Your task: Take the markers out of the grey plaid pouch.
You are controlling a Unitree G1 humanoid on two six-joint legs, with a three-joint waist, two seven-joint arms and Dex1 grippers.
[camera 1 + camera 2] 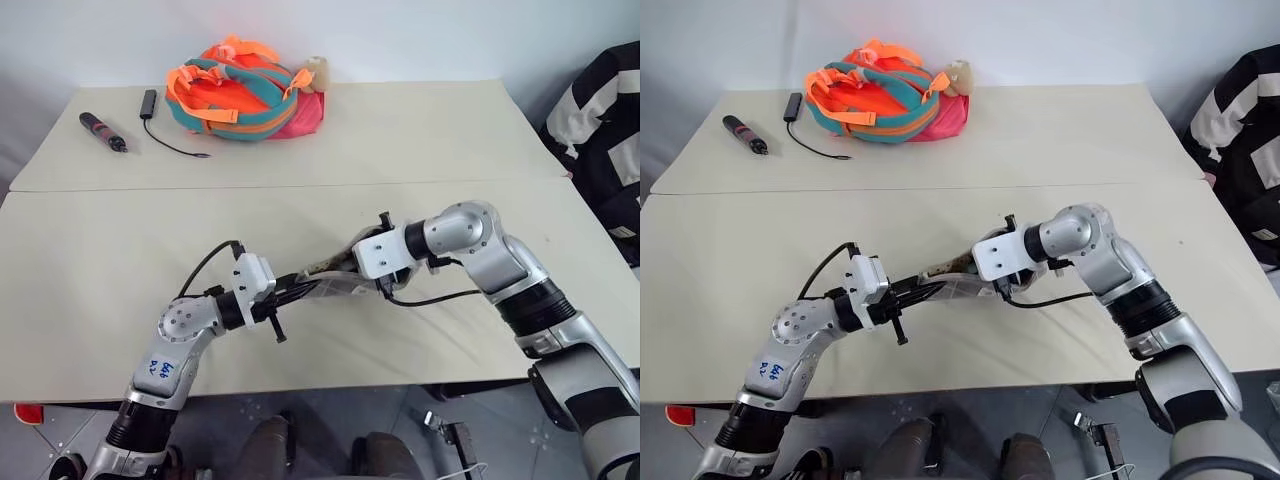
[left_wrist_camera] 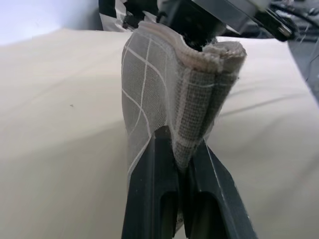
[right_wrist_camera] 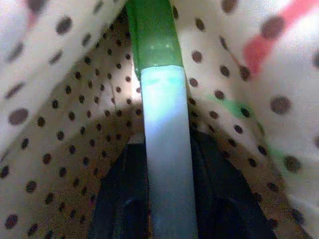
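Held the pouch [image 2: 164, 99] off the tabletop [image 1: 120, 270] between the two arms, near the front edge. Left end effector [image 2: 180, 164] clamped tight on one end of the grey fabric, fingers [image 2: 154, 189] pinching the folded cloth. Right end effector [image 3: 167, 199] reached into the pouch mouth from the other end, surrounded by dotted tan lining, and gripped a green marker [image 3: 157, 40] between its partly closed fingers; marker lay along the fingers, its green end pointing deeper into the pouch. Could not make out the red-and-black marker for certain; probably still inside.

Judged the step as drawing the green marker out. To do it well:
- Keep the left clamp firm and the pouch steady, so the fabric does not follow the pull.
- Withdraw the right end effector straight back along the marker's own line, not sideways, to keep the tip from snagging on the lining or the mouth's edge.
- Hold the grip unchanged until the marker is fully out; a smooth barrel may slip.
- Set it down on bare tabletop, well apart from the backpack [image 1: 245, 90] and the thick black stick [image 1: 103, 132] at the far side.

Risk: pouch sagging or twisting between the arms and closing the mouth.
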